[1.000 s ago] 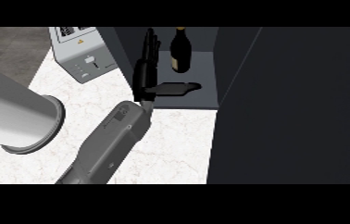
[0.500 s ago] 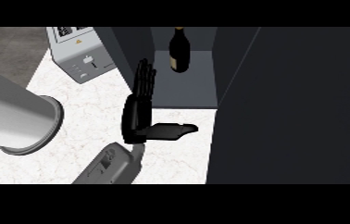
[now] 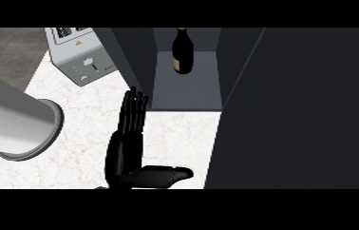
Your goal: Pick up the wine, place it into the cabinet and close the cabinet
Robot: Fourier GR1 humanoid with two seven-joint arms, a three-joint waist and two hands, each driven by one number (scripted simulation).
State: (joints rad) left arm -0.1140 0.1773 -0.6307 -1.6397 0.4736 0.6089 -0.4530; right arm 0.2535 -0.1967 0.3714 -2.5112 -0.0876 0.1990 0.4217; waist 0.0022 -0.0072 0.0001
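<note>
The dark wine bottle (image 3: pixel 182 53) stands upright inside the open cabinet (image 3: pixel 189 89), toward the back of its floor, with nothing touching it. My left hand (image 3: pixel 126 148) is outside the cabinet, over the white counter in front of its left wall. The fingers are straight and point toward the cabinet. The thumb sticks out to the right, and the hand holds nothing. The cabinet's dark door (image 3: pixel 294 119) stands open along the right side. My right hand does not show.
A grey box-shaped appliance (image 3: pixel 84 58) sits at the back left beside the cabinet. A large grey cylinder (image 3: pixel 21 124) fills the left edge. White marbled counter (image 3: pixel 179 138) lies between the hand and the open door.
My left hand has drawn back out of the cabinet toward the near edge, away from the bottle. The bottle has stayed standing inside.
</note>
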